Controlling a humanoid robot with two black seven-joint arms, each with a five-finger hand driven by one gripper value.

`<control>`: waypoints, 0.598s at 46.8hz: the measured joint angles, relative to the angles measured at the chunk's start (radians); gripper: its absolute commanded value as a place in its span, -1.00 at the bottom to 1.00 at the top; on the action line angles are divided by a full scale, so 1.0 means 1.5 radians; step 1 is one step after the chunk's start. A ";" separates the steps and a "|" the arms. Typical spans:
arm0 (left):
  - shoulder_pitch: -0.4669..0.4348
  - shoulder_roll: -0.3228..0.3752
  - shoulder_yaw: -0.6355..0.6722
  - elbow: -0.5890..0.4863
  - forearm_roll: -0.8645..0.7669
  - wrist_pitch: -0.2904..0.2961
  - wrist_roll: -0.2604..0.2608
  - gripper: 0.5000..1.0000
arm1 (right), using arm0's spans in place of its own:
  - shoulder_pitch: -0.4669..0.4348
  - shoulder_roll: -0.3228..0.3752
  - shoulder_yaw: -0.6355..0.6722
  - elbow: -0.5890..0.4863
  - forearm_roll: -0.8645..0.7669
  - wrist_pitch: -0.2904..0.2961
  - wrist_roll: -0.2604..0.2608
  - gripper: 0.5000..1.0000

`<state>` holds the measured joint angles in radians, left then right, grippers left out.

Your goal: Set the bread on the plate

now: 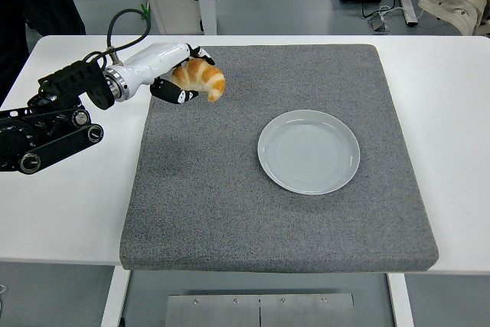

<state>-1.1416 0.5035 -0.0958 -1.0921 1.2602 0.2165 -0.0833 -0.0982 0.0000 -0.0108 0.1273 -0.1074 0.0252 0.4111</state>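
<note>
Left hand [178,74] over the far left part of the grey mat [230,204], fingers [174,95] clamped around the croissant [200,79]. Bread's curved, golden end jutting out past the fingertips, toward the right. Pale plate [308,152] well apart from the fingers, to their right and nearer, bare on the mat.

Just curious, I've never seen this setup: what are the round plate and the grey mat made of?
The round pale grey plate looks like glazed ceramic, going by its smooth sheen and faint rings, though it could be plastic. The dark grey speckled mat looks like matte foam or felt.
</note>
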 measured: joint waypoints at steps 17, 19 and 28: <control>-0.010 -0.004 -0.120 0.032 0.012 -0.081 -0.003 -0.78 | 0.000 0.000 0.000 0.000 0.000 0.000 0.000 1.00; -0.013 -0.006 -0.121 0.032 0.012 -0.081 -0.003 -0.78 | 0.000 0.000 0.000 0.000 0.000 0.000 0.000 1.00; -0.022 -0.018 -0.166 0.032 0.006 -0.103 -0.003 -0.78 | 0.000 0.000 0.000 0.000 0.000 0.000 0.000 1.00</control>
<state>-1.1753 0.4761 -0.3442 -1.0444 1.2692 0.0618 -0.0876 -0.0983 0.0000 -0.0107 0.1273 -0.1074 0.0250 0.4111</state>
